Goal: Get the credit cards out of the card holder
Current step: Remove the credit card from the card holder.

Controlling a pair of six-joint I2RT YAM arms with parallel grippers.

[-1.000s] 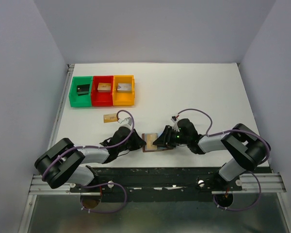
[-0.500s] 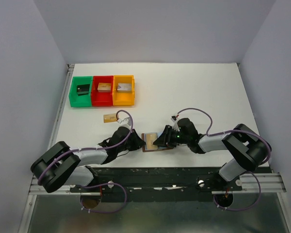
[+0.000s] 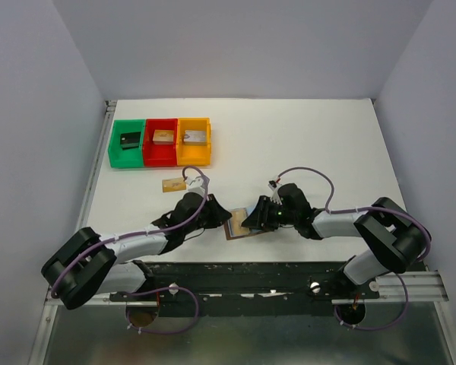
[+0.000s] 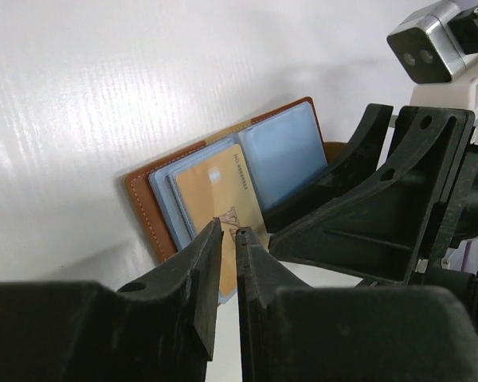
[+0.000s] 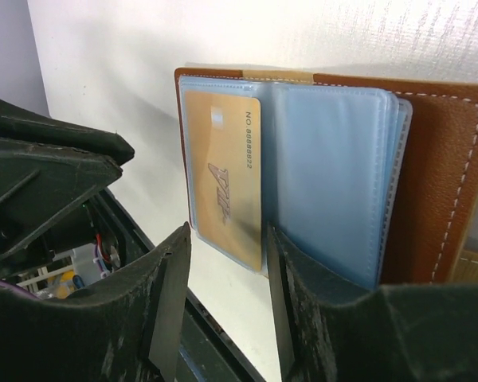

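Credit card (image 4: 220, 185) in card holder (image 4: 141, 196) at near-shut left pincer (image 4: 227, 231), grip unclear; right pincer (image 5: 227, 233) spread astride both.

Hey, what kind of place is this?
Likely a robot lab test cell: left arm and right arm bolted to a rail, a white table boxed in by plain walls, three coloured bins.

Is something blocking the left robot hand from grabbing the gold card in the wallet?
No, nothing visible. The left gripper's jaws sit right at the gold card's edge. The right gripper is at the wallet's other side, not between them.
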